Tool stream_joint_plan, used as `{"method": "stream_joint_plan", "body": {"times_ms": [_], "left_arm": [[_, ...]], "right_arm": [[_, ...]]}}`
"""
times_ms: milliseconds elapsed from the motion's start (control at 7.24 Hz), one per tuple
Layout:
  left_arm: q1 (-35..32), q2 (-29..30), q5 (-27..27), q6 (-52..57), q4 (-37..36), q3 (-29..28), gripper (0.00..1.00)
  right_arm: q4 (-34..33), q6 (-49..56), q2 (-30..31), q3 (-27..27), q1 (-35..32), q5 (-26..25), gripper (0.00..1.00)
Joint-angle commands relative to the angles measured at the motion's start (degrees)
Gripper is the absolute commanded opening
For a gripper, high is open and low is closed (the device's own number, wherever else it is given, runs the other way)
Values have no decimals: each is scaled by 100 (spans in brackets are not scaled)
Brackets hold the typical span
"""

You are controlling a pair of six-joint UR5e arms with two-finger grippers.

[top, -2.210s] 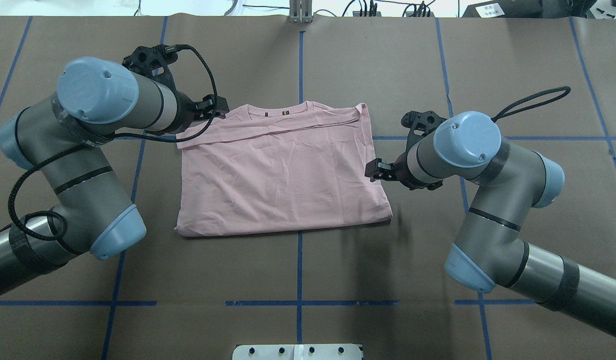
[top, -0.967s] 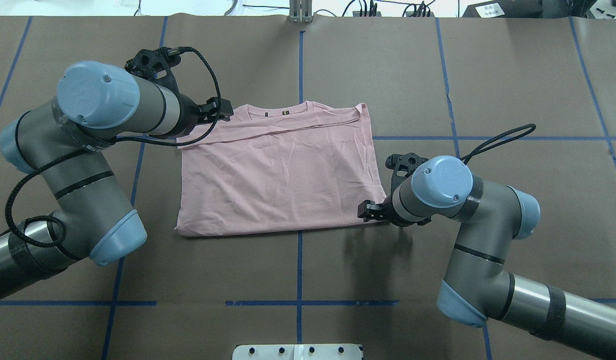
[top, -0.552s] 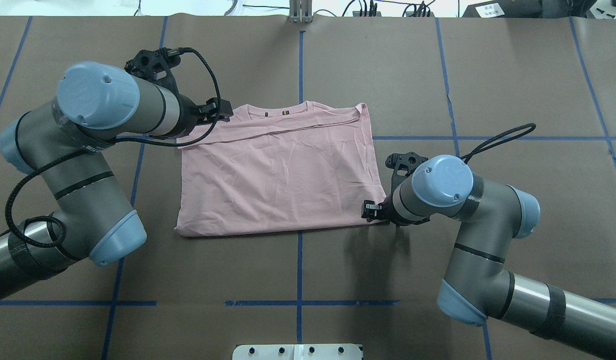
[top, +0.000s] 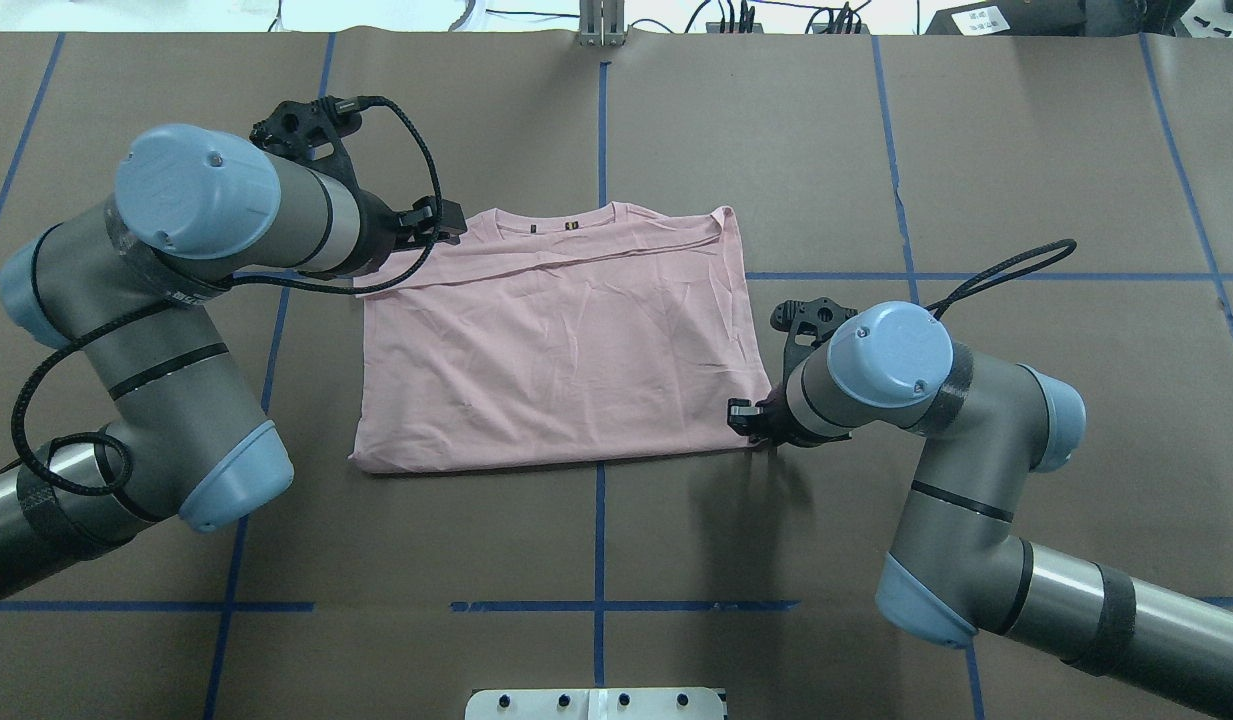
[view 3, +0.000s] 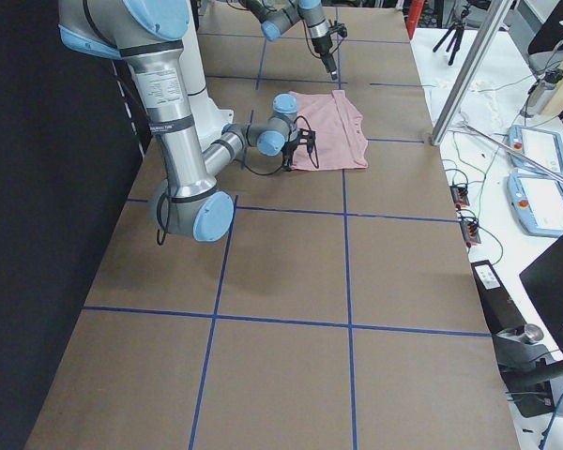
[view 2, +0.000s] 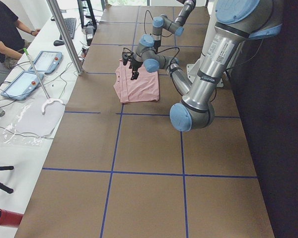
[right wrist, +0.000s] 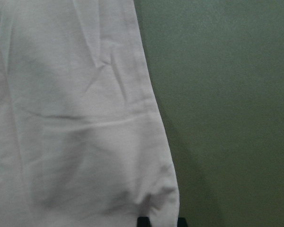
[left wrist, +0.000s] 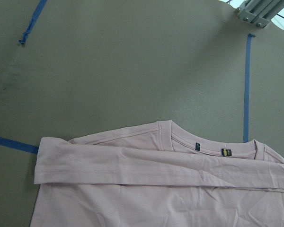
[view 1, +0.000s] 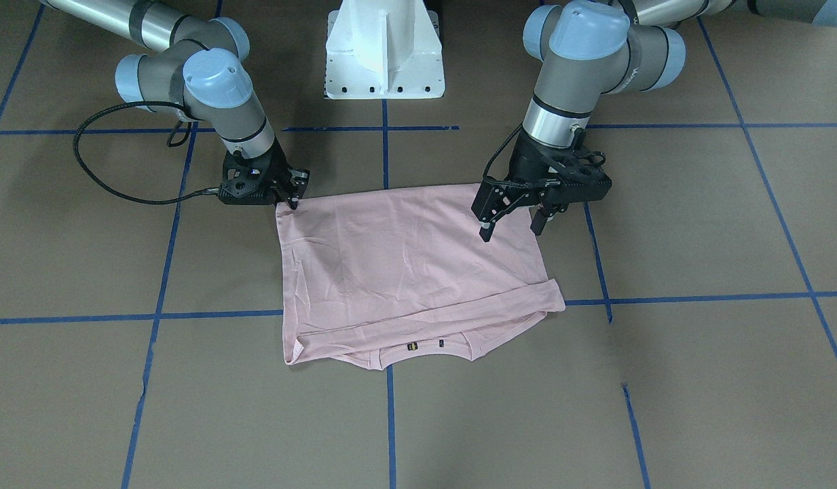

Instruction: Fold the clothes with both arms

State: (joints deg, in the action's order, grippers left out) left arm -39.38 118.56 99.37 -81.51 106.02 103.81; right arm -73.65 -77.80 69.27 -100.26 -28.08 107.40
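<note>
1st, logged right gripper (view 1: pixel 292 197) low at the robot-side hem corner of the T-shirt (view 1: pixel 404 265), fingertips (right wrist: pixel 143 222) close together with corner cloth between; could not tell whether clamped. 2nd, found left gripper (view 1: pixel 512 227) raised above the shirt's left side, jaws spread apart, holding nothing. Saw shirt lying flat on the brown table (view 1: pixel 662 380), sleeve folded across below the neck, 2 small tags (view 1: pixel 425 346) at the neckline on the side away from the robot, over 2 blue tape lines (view 1: pixel 389 421).
</note>
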Motion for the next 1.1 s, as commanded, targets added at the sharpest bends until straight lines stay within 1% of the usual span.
{"method": "stream_joint_plan", "body": {"times_ms": [0,138,276,414,691,967], "left_arm": [[0,0,3,3,-2,-1,100],[0,0,3,3,-2,-1,100],[0,9,-5,-6,-2,-1,100],[0,9,-5,-14,-2,8,100],[17,9,-49,-14,-2,16,100],[62,9,-93,-14,-2,16,100]], "right_arm": [[0,2,-1,-11,-57,9,0],[-35,2,43,-168,-92,35,0],[-79,2,330,-570,-101,44,0],[-79,-7,777,-1000,-58,122,0],[-79,-77,1814,-1835,450,115,0],[-62,-331,2719,-2417,1108,114,0]]}}
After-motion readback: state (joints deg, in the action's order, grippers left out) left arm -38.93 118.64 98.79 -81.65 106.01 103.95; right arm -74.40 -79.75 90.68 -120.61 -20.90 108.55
